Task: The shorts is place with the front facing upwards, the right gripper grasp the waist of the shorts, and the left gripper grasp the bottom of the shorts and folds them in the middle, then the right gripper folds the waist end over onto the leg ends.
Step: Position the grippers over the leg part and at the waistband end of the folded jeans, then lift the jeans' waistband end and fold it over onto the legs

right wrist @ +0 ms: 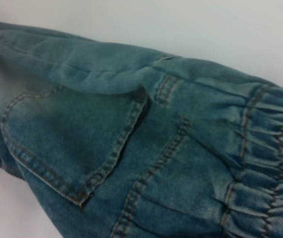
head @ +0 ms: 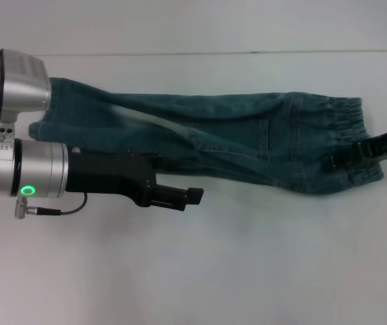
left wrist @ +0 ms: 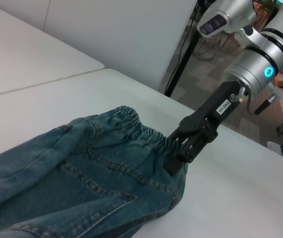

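Observation:
The shorts (head: 247,139) lie folded lengthwise across the table, back pocket (right wrist: 67,139) facing up. The gathered waist (head: 345,125) points right and the leg ends (head: 54,101) left. My right gripper (head: 345,159) comes in from the right edge, its fingers open at the near corner of the waistband. In the left wrist view the same labelled claw (left wrist: 178,158) sits at the elastic band (left wrist: 141,129). My left gripper (head: 183,186) hovers at the near edge of the shorts' middle. It is open and holds nothing, and one finger (head: 183,196) sticks out over bare table.
The white table (head: 247,271) stretches in front of the shorts. Its far edge (head: 213,53) runs just behind them. The left arm's silver links (head: 24,81) hang over the leg ends. Beyond the table, floor and equipment (left wrist: 280,124) show in the left wrist view.

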You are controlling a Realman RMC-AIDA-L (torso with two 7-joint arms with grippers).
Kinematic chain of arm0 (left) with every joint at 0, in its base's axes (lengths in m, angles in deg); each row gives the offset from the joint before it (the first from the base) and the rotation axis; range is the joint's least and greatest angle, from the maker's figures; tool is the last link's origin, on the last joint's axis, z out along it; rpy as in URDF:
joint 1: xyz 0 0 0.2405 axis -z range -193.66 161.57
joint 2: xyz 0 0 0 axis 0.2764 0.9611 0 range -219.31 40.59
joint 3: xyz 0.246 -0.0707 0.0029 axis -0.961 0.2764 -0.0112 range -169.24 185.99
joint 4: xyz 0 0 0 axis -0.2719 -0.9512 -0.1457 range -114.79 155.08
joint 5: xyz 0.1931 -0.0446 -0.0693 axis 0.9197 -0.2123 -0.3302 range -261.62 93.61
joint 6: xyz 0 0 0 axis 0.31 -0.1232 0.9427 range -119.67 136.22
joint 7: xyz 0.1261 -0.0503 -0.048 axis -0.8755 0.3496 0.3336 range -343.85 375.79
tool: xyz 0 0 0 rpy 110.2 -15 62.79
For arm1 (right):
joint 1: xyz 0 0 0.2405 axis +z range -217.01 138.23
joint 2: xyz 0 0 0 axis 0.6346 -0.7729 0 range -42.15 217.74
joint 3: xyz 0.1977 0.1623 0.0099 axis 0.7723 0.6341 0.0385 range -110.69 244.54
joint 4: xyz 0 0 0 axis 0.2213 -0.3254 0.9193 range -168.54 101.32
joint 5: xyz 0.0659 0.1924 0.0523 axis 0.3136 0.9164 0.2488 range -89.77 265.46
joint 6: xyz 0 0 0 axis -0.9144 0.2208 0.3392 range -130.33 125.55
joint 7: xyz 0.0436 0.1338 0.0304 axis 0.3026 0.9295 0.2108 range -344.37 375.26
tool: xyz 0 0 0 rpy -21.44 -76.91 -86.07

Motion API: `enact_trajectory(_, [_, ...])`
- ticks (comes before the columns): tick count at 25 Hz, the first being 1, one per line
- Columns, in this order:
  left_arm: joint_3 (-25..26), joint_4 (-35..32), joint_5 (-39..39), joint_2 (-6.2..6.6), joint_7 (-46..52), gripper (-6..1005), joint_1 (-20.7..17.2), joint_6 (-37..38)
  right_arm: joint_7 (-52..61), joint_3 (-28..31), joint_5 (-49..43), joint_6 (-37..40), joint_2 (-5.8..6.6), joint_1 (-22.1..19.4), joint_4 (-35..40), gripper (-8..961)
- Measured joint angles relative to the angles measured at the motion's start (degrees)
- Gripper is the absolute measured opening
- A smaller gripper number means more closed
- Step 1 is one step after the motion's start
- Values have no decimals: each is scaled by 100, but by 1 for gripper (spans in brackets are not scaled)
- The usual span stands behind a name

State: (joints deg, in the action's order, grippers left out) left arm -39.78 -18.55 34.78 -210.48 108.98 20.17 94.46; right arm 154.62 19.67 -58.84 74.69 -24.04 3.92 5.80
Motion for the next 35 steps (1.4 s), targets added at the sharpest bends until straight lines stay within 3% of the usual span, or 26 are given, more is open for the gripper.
enact_trajectory(4, [-1,34,3,0,12,847,0,-42,-125,-6,23,0,-14,4,-7,911])
enact_trajectory(9, [0,39,4,-13,4,837,0,-49,-161,-10,27,89,-17,-34,36,716])
enact_trajectory(12, [0,39,4,-28,3,831,-1,-55,-195,16,27,175,-15,-45,53,477])
enact_trajectory(18, [35,39,-29,-50,20,819,4,-53,-305,48,41,225,-9,-108,60,236])
enact_trajectory(23, [213,12,-67,-137,-42,809,32,-139,-555,339,141,416,37,-224,69,121])
enact_trajectory(26, [297,-1,-309,-265,-343,803,22,-516,-861,759,281,674,106,-319,74,119])
enact_trajectory(31, [294,578,-1409,-322,-1288,793,119,-1011,-1277,1194,678,1179,280,-529,79,116])
enact_trajectory(35, [282,1162,-2502,-346,-2256,649,291,-1663,-1610,1434,1055,1683,397,-691,86,114])
